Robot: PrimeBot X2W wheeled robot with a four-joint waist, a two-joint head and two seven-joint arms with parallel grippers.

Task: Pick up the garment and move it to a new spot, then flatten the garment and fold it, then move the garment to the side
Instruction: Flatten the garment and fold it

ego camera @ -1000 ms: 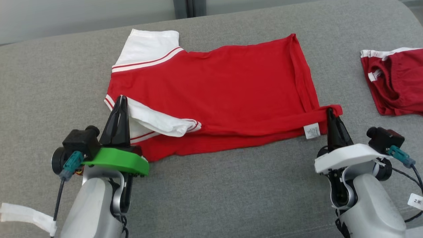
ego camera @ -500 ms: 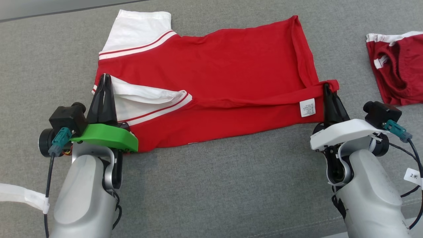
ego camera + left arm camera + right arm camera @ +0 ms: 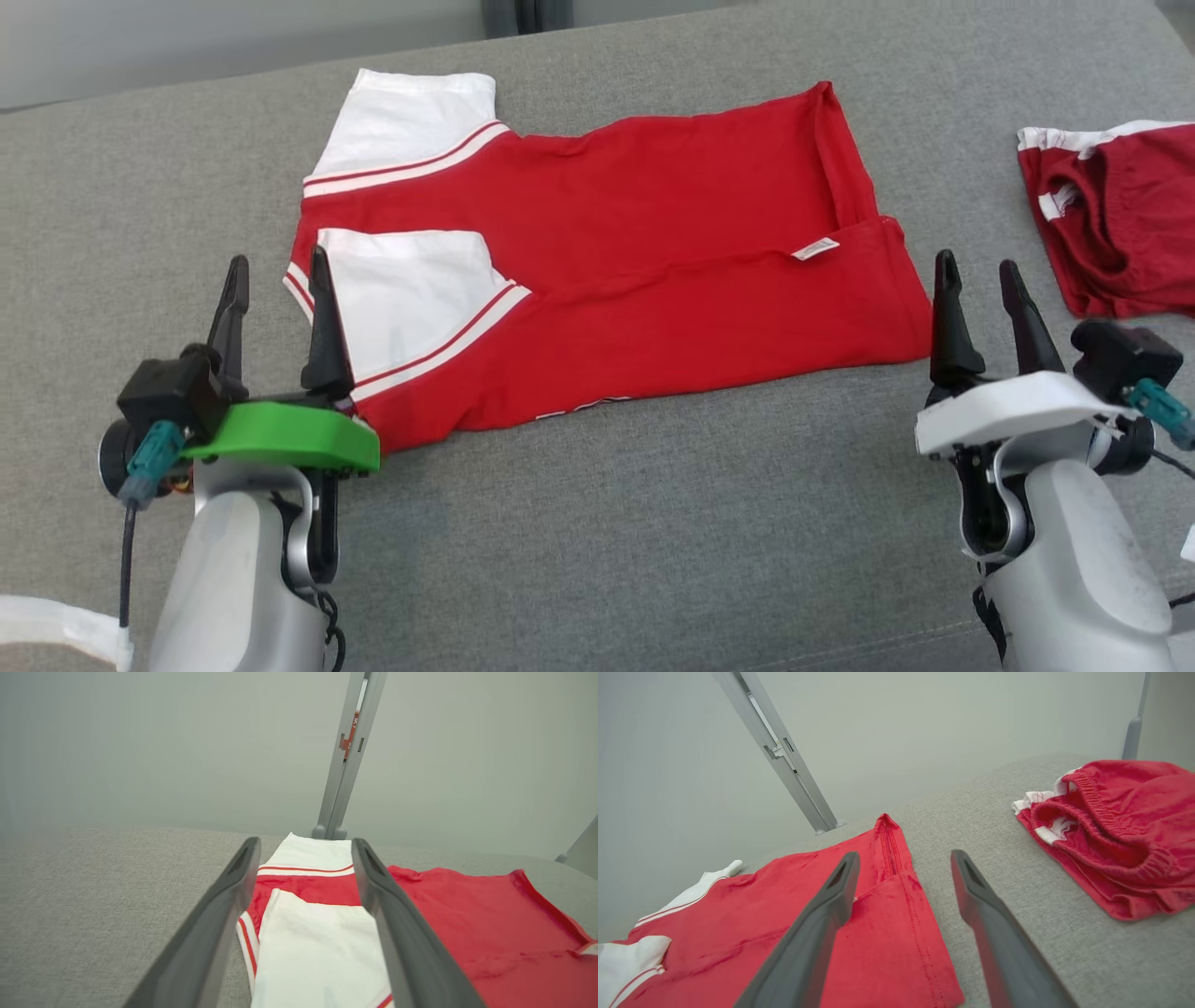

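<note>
A: How do the two claws stand?
B: The left gripper (image 3: 280,259) has its two dark fingers spread wide, and it holds nothing. It is at the left end of the red T-shirt (image 3: 653,233). One finger is over the edge of the near white sleeve (image 3: 401,294), the other is just outside the shirt, over the grey upholstery (image 3: 597,541). Whether the tips touch the cloth, I cannot tell.
A: And the other one?
B: The right gripper (image 3: 977,259) is also wide open and empty. It is just beside the right end of the T-shirt, at the near corner of the hem. In the right wrist view one finger is over this corner and the other is over bare upholstery.
A: Where does the T-shirt itself lie?
B: It lies flat on the grey upholstery between the two grippers, with its length going left to right. The near half is folded over the far half, so the near sleeve rests on top of the red body. A small white label (image 3: 814,248) shows at the edge of the upper layer, near the right end.
A: What is farther away?
B: The far white sleeve (image 3: 411,121), with red stripes, sticks out at the far left corner of the T-shirt. To the right of the T-shirt, well apart, is a crumpled pair of red shorts (image 3: 1111,224) with white trim. Behind the T-shirt is a pale wall with a grey metal post (image 3: 348,756).
</note>
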